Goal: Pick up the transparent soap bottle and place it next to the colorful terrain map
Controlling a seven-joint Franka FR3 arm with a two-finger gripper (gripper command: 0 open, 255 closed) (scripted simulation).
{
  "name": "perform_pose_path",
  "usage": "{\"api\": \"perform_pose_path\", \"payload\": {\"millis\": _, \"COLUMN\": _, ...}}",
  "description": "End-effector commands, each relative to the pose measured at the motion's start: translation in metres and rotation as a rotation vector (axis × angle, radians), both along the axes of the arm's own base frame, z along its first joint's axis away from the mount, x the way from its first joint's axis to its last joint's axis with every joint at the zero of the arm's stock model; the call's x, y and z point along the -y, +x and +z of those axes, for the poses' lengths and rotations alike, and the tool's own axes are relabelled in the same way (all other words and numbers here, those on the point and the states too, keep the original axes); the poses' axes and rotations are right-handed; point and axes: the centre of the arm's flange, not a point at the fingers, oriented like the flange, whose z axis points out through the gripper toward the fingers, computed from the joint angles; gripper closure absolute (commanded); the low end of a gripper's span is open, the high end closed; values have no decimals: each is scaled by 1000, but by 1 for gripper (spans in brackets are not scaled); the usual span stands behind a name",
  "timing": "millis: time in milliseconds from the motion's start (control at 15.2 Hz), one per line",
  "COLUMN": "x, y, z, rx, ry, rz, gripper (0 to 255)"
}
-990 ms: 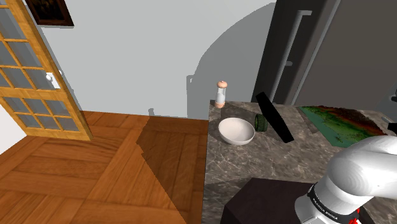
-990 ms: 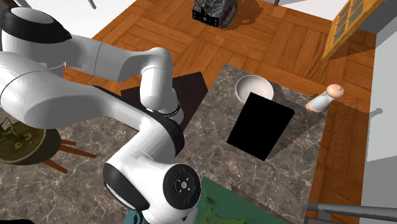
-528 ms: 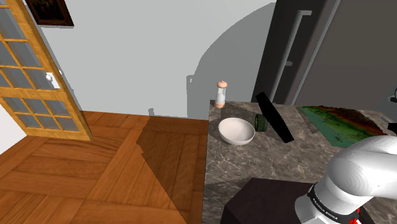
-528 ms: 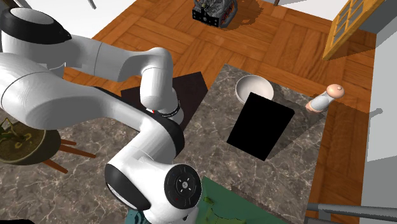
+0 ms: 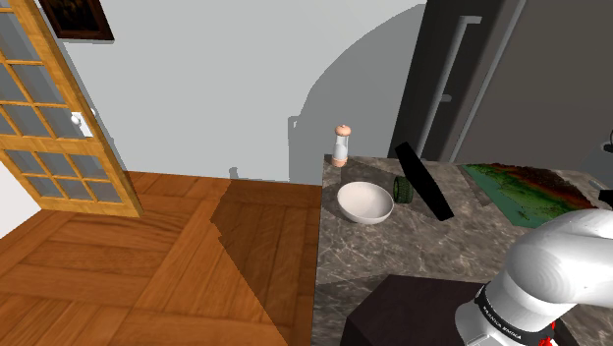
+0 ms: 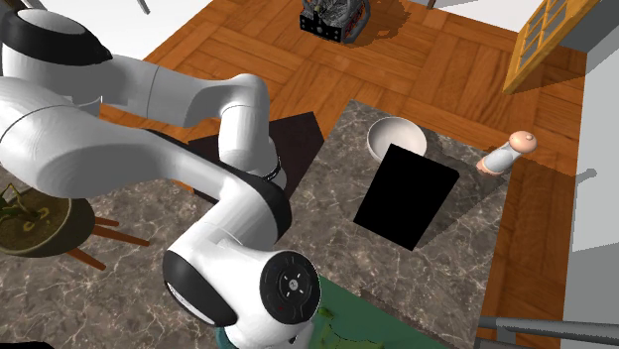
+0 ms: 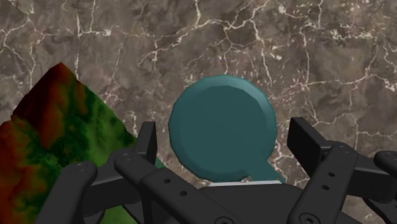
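The soap bottle (image 7: 222, 127) shows from above as a round teal top with a short spout. It stands on the marble counter (image 7: 286, 51) right beside a corner of the colourful terrain map (image 7: 51, 140). My gripper (image 7: 226, 143) is open around it. One black finger (image 7: 147, 141) stands clear on the map side of the bottle, and the other finger stands clear on the far side. The map (image 5: 526, 192) lies at the counter's far right in the shoulder view. A strip of the map (image 6: 367, 317) shows under the arm in the second exterior view.
A white bowl (image 5: 365, 201), a small shaker (image 5: 341, 144), a dark green cylinder (image 5: 402, 189) and a leaning black slab (image 5: 422, 180) stand on the counter's far part. The dark stand (image 5: 393, 315) is near the front, with wooden floor to the shoulder view's left.
In the second exterior view the arm's nearest joint has shifted slightly to the right. Nothing on the counter has moved.
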Motion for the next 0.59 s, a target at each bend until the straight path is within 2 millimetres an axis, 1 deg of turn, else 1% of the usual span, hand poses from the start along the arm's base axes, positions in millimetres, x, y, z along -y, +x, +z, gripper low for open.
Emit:
{"api": "perform_pose_path", "payload": {"millis": 0, "x": -3, "y": 10, "z": 20, "rx": 1, "ry": 1, "rz": 0, "gripper": 0}}
{"api": "perform_pose_path", "payload": {"millis": 66, "x": -3, "y": 14, "z": 30, "rx": 1, "ry": 1, "rz": 0, "gripper": 0}}
{"api": "perform_pose_path", "payload": {"millis": 528, "x": -3, "y": 14, "z": 30, "rx": 1, "ry": 1, "rz": 0, "gripper": 0}}
